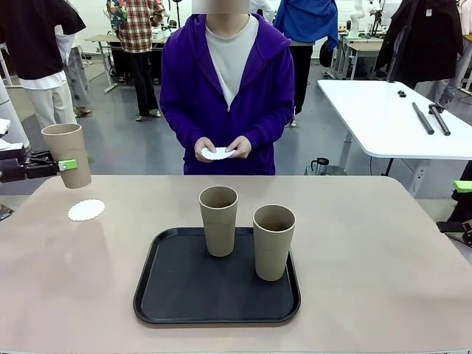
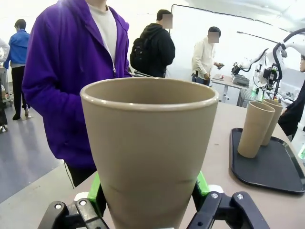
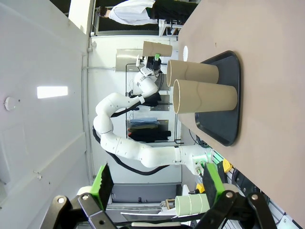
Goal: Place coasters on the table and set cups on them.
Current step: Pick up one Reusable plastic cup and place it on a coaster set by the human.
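Left gripper: clamped on the lower part of one cup; green pads pressed against opposite sides.
Gripped cup: upright, mouth up; raised clear of the table at its far left end; near the table coaster, not on it.
Table coaster: flat on the table, left of the tray; top bare.
Tray: black; on the table at centre, toward the robot's edge.
Rear cup: upright on the tray, far side, left of centre.
Front cup: upright on the tray, to the right of the rear cup; close, a narrow gap between them.
Right gripper: fingers spread wide apart, nothing between them; well apart from the tray.
Person: standing at the far side; hands together at the waist, holding spare coasters; count cannot be told.
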`<state>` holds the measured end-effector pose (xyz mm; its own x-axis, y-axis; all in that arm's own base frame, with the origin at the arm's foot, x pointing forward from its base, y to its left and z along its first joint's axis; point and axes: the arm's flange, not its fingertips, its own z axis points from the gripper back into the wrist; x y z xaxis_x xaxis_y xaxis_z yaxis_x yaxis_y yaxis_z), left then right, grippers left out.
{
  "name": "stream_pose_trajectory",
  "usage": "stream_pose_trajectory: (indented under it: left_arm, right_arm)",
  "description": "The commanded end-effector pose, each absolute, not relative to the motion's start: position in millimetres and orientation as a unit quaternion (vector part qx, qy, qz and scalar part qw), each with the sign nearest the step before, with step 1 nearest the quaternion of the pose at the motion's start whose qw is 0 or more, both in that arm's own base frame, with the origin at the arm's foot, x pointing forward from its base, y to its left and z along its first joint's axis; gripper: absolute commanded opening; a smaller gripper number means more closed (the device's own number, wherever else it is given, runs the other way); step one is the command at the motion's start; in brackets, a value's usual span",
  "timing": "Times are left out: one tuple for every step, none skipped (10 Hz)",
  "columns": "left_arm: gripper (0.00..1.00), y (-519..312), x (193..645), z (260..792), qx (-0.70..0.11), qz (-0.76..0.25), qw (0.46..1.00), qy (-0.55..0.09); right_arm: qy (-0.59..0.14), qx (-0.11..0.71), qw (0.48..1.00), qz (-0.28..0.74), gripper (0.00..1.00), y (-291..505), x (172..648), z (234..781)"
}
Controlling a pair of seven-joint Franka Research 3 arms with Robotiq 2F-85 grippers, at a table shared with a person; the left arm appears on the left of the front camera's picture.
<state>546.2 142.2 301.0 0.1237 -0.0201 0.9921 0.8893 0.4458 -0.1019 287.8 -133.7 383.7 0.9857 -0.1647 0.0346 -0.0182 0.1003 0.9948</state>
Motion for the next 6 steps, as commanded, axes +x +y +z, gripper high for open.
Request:
stream_pose_trajectory:
  left_arm:
    - [0.86, 148, 546, 294, -0.405, -0.378, 0.624, -0.551]
    - [0.86, 150, 544, 286, -0.411, -0.385, 0.62, -0.546]
    - [0.86, 152, 541, 279, -0.419, -0.392, 0.615, -0.541]
    - [0.86, 153, 539, 275, -0.425, -0.399, 0.608, -0.539]
    - [0.86, 153, 540, 271, -0.43, -0.405, 0.6, -0.54]
    - [0.86, 153, 540, 265, -0.435, -0.407, 0.597, -0.538]
  right_arm:
    - [-0.074, 0.672, 0.735, -0.05, 1.0, -134, 289, 385]
    - [-0.074, 0.672, 0.735, -0.05, 1.0, -134, 289, 385]
    - [-0.074, 0.672, 0.735, -0.05, 1.0, -134, 289, 385]
    - [-0.074, 0.672, 0.735, -0.05, 1.0, -134, 289, 385]
    - [-0.074, 0.672, 0.735, -0.05, 1.0, -134, 289, 385]
    - [-0.074, 0.672, 0.735, -0.05, 1.0, -134, 289, 385]
